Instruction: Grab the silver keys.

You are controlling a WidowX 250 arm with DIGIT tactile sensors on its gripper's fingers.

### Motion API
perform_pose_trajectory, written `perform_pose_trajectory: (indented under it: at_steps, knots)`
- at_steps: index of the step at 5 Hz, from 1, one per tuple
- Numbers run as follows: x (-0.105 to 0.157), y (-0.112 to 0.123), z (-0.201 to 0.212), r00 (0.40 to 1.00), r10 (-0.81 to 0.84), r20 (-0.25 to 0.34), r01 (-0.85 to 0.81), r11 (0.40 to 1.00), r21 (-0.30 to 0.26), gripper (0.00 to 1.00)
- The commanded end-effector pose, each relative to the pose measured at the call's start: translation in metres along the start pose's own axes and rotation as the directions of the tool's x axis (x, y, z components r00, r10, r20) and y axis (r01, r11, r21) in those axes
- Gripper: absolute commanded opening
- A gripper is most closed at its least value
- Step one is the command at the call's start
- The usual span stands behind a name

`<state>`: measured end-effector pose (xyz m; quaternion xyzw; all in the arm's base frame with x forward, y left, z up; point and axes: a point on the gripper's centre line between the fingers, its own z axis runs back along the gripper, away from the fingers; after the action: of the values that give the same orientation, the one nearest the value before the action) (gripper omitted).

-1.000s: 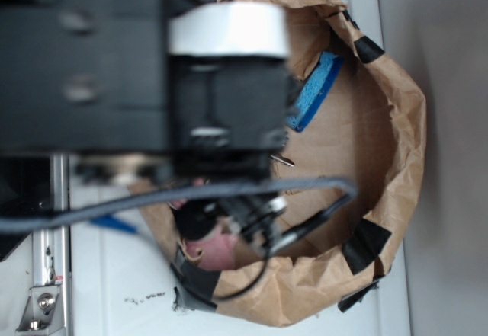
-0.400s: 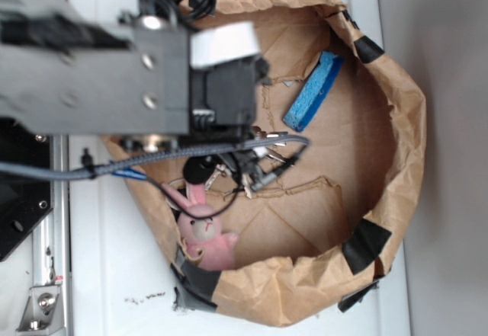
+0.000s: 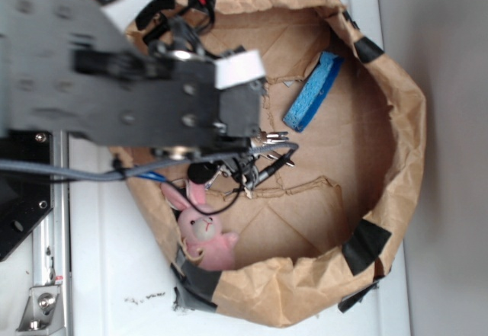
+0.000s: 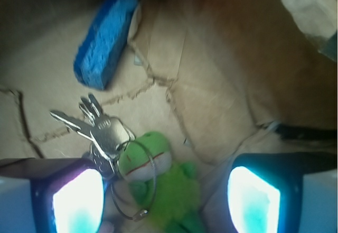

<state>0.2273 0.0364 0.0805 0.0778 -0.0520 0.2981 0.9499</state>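
Observation:
The silver keys (image 4: pixel 100 130) lie fanned on the brown paper floor of the bag, joined by a wire ring to a green plush frog (image 4: pixel 158 183). My gripper (image 4: pixel 166 198) is open above them. The frog lies between my two fingers; the keys lie just above and inside the left finger (image 4: pixel 74 198). In the exterior view the keys' tips (image 3: pixel 272 138) peek out from under the arm, and the gripper (image 3: pixel 248 170) itself is mostly hidden by the arm.
A blue sponge (image 4: pixel 103 40) (image 3: pixel 314 91) leans near the bag's far side. A pink plush bunny (image 3: pixel 202 229) lies by the bag's near-left wall. The crumpled brown paper bag wall (image 3: pixel 404 123) rings everything. A grey cable (image 3: pixel 152 170) crosses under the arm.
The arm has swung away from the camera and toward the left and down into the bag; the bunny and keys, first hidden behind it, now show.

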Motion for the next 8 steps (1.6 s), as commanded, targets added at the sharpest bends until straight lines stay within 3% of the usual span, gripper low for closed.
perform_pose_trajectory:
  at_steps: [1,4,5,6,8]
  knots:
    - [0.008,-0.012,0.002,0.999,-0.029,0.028,0.03,0.998,-0.058,1.0]
    - [-0.002,0.009,-0.019,0.997,-0.067,0.049,0.069,0.997,-0.025,1.0]
    - [-0.006,0.007,-0.027,0.995,-0.095,0.026,0.096,0.993,-0.062,1.0]
    - [-0.007,0.006,-0.033,0.988,-0.154,0.015,0.154,0.977,-0.145,1.0]
    - [-0.008,0.0,-0.037,0.983,-0.179,0.041,0.183,0.974,-0.131,1.0]
